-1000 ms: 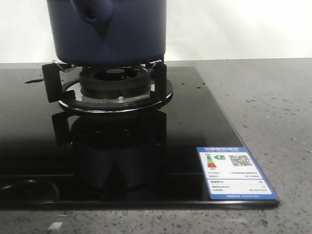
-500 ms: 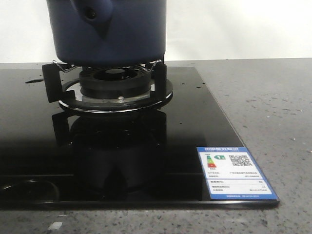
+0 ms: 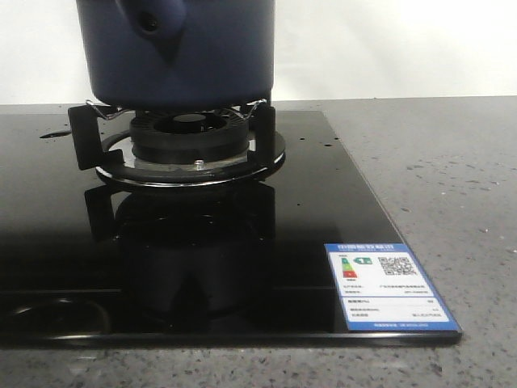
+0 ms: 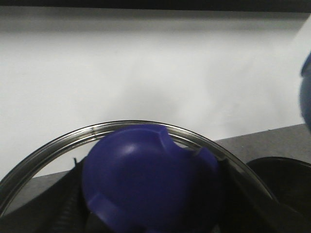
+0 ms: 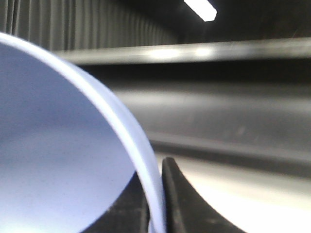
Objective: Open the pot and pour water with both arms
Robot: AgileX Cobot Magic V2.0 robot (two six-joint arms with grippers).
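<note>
The dark navy pot (image 3: 186,56) stands on the gas burner (image 3: 190,133), its handle stub (image 3: 153,24) facing the camera; its top is cut off by the frame. Neither gripper shows in the front view. In the left wrist view my left gripper (image 4: 153,199) is shut on the blue knob (image 4: 146,179) of a glass lid with a metal rim (image 4: 48,145), held up in front of a white wall. In the right wrist view my right gripper (image 5: 155,204) is shut on the rim of a light blue bowl (image 5: 58,145).
The burner sits on a black glass hob (image 3: 323,202) with a blue-and-white label (image 3: 388,287) at its front right corner. Grey speckled counter (image 3: 444,178) lies to the right. A blurred blue edge (image 4: 306,92) and a black round shape (image 4: 286,184) show beside the lid.
The whole front view has shifted a few pixels to the left. The pot stays on the burner.
</note>
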